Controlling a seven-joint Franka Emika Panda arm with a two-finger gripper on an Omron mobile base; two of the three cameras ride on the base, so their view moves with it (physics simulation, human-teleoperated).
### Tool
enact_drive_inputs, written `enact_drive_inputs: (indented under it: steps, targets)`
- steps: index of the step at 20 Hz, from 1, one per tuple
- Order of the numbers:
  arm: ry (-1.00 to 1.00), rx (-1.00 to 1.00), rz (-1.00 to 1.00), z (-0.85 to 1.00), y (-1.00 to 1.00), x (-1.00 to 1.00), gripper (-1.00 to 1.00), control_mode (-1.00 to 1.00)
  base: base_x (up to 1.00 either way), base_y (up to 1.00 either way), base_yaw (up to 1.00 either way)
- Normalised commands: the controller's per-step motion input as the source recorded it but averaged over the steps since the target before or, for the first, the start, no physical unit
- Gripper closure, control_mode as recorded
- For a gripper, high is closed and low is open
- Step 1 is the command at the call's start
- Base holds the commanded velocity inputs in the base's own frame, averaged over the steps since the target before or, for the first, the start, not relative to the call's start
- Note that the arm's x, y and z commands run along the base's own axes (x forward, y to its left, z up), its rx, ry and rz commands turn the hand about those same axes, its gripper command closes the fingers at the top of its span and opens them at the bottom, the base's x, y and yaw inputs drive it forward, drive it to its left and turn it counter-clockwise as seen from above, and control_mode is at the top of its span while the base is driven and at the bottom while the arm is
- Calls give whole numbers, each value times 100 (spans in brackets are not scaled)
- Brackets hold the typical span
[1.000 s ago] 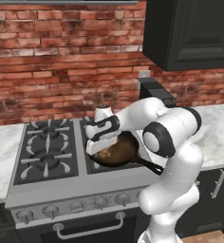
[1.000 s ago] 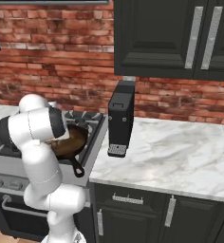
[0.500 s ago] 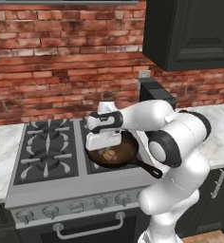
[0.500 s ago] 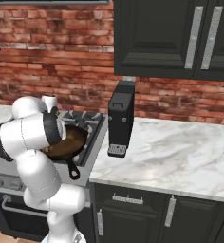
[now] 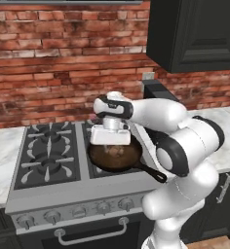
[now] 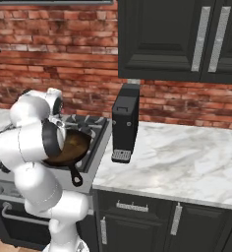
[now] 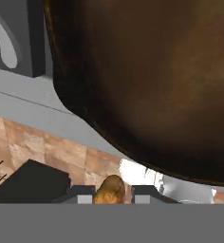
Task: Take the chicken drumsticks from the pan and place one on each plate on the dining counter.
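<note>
- One of the chicken drumsticks (image 7: 109,191) sits right between your finger tips at the bottom centre of the hand view: a golden-brown lump pinched from both sides, only its top end showing, so you cannot read its long axis here.
- Your gripper (image 7: 113,193) is clenched on that piece; the tips stand close together with the meat filling the gap.
- The pan (image 7: 152,80) spreads across the upper right of the hand view, brownish inside, directly ahead of the grasped piece.
- In the left base view, the pan (image 5: 116,156) sits mid-frame on the stove (image 5: 53,160), with the hand just above it.
- My read: carrying the lifted piece away from the stove comes next, and no plate is in sight.
</note>
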Motion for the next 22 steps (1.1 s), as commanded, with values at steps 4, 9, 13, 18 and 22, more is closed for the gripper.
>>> enact_drive_inputs:
  steps: [4,9,13,18,22]
  targets:
    - [36,0,-15,83,-40,-70,100,-100,0,0,0]
    - [22,-1,-34,9,-23,-100,100,-100,0,0,0]
    - [0,-1,-64,0,0,-99,100,-100,0,0,0]
    - [0,0,-79,0,0,-74,100,-100,0,0,0]
    - [4,0,-83,0,0,-50,100,-100,0,0,0]
